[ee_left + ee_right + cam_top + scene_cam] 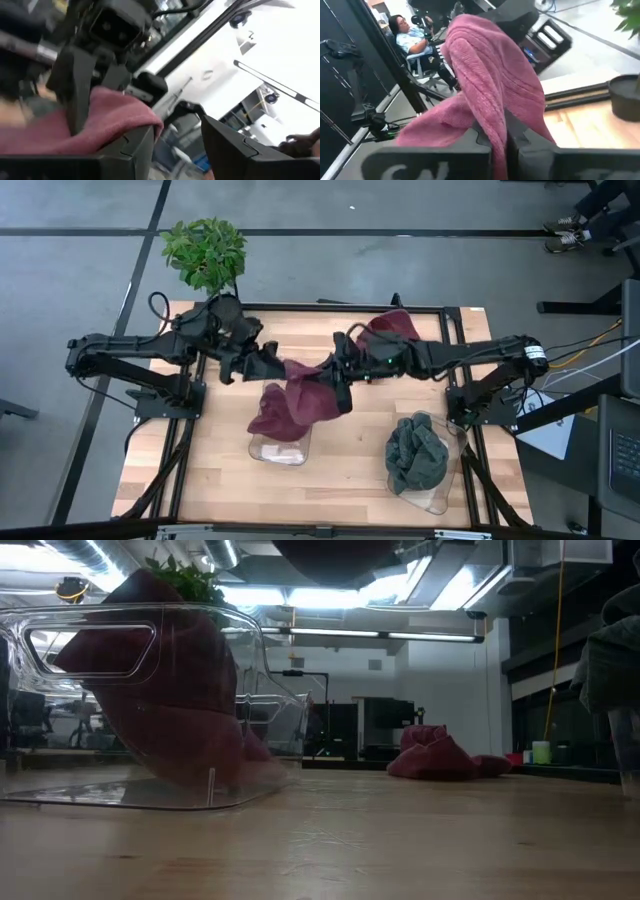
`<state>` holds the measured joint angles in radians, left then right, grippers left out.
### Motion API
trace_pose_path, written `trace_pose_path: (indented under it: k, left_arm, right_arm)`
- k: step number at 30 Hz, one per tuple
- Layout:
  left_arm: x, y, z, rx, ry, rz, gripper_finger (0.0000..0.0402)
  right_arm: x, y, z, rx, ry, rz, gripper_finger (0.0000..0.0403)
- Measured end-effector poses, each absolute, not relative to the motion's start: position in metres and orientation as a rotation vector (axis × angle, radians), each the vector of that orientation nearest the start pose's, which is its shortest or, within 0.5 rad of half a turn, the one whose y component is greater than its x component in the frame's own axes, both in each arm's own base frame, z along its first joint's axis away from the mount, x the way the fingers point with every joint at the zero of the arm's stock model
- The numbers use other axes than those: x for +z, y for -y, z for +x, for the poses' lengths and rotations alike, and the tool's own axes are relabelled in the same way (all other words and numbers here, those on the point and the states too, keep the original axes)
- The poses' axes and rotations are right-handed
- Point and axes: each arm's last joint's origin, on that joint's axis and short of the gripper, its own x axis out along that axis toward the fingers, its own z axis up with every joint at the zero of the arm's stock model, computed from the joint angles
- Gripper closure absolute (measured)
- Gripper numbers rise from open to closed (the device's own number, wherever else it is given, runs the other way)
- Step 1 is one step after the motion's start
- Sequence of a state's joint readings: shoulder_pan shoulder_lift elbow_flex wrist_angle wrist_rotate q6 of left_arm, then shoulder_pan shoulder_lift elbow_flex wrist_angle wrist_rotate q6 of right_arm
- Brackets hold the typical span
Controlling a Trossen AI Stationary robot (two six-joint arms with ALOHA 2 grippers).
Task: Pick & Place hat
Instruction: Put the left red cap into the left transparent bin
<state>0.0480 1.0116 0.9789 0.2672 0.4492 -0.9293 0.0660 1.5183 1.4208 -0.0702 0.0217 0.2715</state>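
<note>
High view: a maroon knitted hat (296, 402) hangs between the left gripper (272, 367) and right gripper (338, 383), the right one clamped on its rim, above a clear plastic container (280, 447) at the table's (340, 475) middle. A second maroon hat (392, 328) lies at the back edge; a dark green hat (416, 452) fills another clear bin (428, 498). A potted green plant (206, 250) stands behind.

Low view: another maroon hat (165, 705) sits in the container (130, 710).

Left wrist view: one finger (131, 146) presses the maroon fabric (95, 120).

Right wrist view: fabric (490, 95) is pinched between the fingers (485, 142); a seated person (410, 37) is beyond.
</note>
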Motion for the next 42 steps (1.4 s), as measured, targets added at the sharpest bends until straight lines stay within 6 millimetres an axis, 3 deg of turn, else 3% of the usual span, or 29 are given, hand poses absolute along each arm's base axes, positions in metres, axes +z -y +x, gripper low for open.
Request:
trace_pose_path:
  k: [4,10,21,32,42]
  left_arm:
    - [0.396,0.012,0.212,-0.458,-0.099,-0.923,0.0245]
    - [0.394,0.023,0.212,-0.487,-0.141,-0.923,0.0233]
    - [0.399,0.023,0.199,-0.507,-0.098,-0.807,0.0228]
    - [0.395,0.029,0.185,-0.410,-0.092,-0.539,0.0252]
    - [0.383,0.032,0.162,-0.167,-0.196,-0.473,0.0281]
  right_arm:
    - [0.380,-0.036,0.350,-0.023,-0.205,0.261,0.0396]
    - [0.378,-0.047,0.348,-0.070,-0.221,0.279,0.0396]
    - [0.376,-0.069,0.346,-0.189,-0.193,0.263,0.0396]
    - [0.340,-0.089,0.388,-0.170,-0.136,0.223,0.0393]
    - [0.295,-0.096,0.429,-0.226,-0.031,0.169,0.0394]
